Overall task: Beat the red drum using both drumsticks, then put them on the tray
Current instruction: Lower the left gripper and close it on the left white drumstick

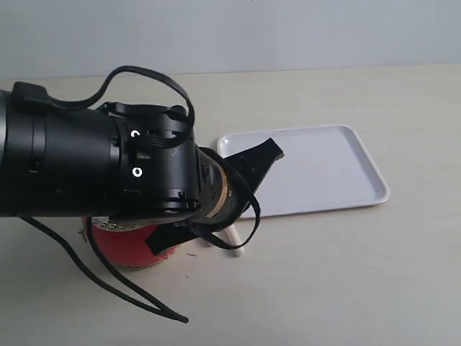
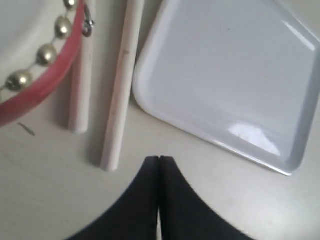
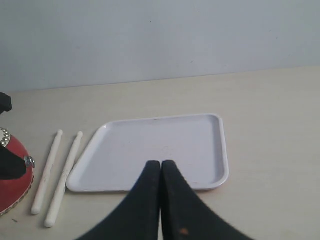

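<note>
Exterior view: the black left arm [image 1: 86, 166] fills the near left and hides most of the drum [image 1: 133, 249]; only its lower red side shows beneath the arm. The tray [image 1: 324, 173] lies flat on the pale table [image 1: 346, 274] to the right, with nothing in it. The ends of the sticks [image 1: 235, 244] poke out on the table between drum and tray.

Left wrist view: the left gripper [image 2: 159, 159] has its jaws pressed together and grips nothing. It hangs above bare table. Both sticks lie side by side on the table, between the drum's studded rim and a corner of the tray, outside the tray.

Right wrist view: the right gripper [image 3: 160, 162] is likewise closed and empty, well away from the tray. The sticks lie parallel beside the tray, the drum just beyond them.
</note>
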Robot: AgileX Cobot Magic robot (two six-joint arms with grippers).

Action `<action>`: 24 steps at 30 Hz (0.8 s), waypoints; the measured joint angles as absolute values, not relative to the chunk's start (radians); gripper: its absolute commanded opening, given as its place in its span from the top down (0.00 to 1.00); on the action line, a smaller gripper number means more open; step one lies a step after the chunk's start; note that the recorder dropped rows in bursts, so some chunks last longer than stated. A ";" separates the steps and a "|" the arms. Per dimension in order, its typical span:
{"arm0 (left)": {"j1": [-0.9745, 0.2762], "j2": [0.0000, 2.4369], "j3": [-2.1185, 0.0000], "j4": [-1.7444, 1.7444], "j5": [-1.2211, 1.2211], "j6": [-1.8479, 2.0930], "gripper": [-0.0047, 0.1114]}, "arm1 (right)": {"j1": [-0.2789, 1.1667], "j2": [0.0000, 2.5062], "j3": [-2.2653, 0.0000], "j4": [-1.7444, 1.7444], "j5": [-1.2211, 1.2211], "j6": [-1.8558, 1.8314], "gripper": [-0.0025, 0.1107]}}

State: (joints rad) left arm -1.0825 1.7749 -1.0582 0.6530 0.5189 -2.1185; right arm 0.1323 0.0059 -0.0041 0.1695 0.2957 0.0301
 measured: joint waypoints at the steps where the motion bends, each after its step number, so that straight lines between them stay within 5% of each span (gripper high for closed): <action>1: -1.080 1.775 -1.058 0.649 0.503 -2.118 0.96 | 0.132 0.006 -0.004 0.170 0.296 0.030 0.98; 24: -1.016 1.940 -1.068 0.475 0.464 -2.118 0.96 | 0.132 0.006 -0.004 0.170 0.296 0.030 0.98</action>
State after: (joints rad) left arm -1.0156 1.9400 -1.0677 0.4749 0.4637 -2.1185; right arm 0.1323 0.0059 -0.0041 0.1695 0.2957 0.0301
